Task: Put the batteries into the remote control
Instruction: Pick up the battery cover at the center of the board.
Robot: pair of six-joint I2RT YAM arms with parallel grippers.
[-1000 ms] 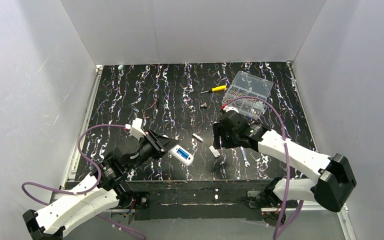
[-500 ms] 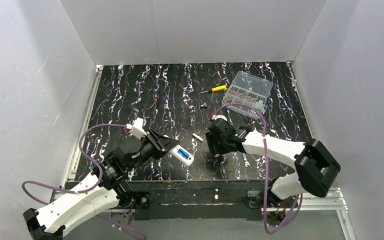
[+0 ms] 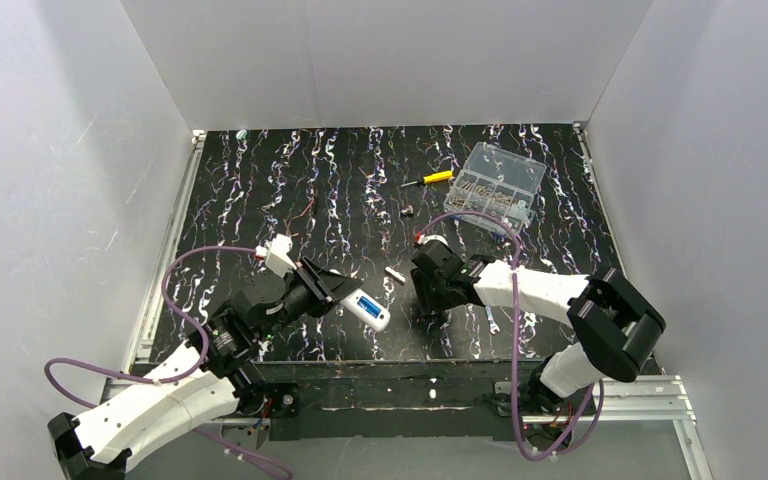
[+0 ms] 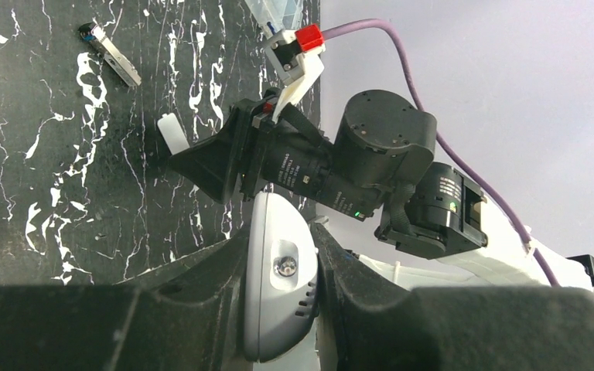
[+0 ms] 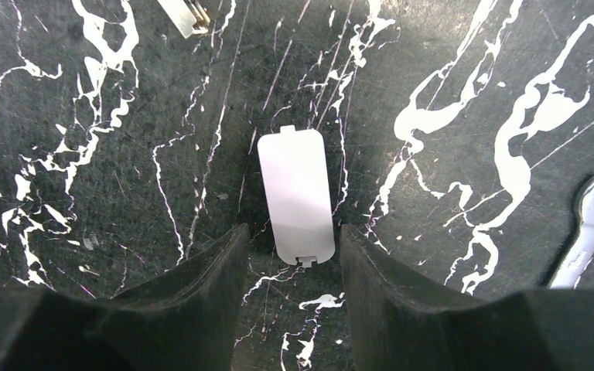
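While the left gripper (image 3: 345, 298) clamps the remote control (image 3: 368, 310) at the near left of the desk (image 3: 290, 180), the right gripper (image 3: 428, 298) hangs low nearby.
Left wrist: jaws pinch the remote control's sides. Right wrist: jaws parted, straddling a flat white cover (image 5: 296, 193); wrench (image 5: 588, 232) to the right.

Far side, a yellow screwdriver (image 3: 430, 179) lies near a clear box (image 3: 508, 163) (small parts inside); nearer, a wrench (image 5: 576, 255) lies flat on the black table (image 3: 290, 180).

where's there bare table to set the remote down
The far left of the table, from the left wall across to the screwdriver, is bare. Crowded: the near middle, where the right gripper, white cover and wrench sit close together, and the far right around the clear box.
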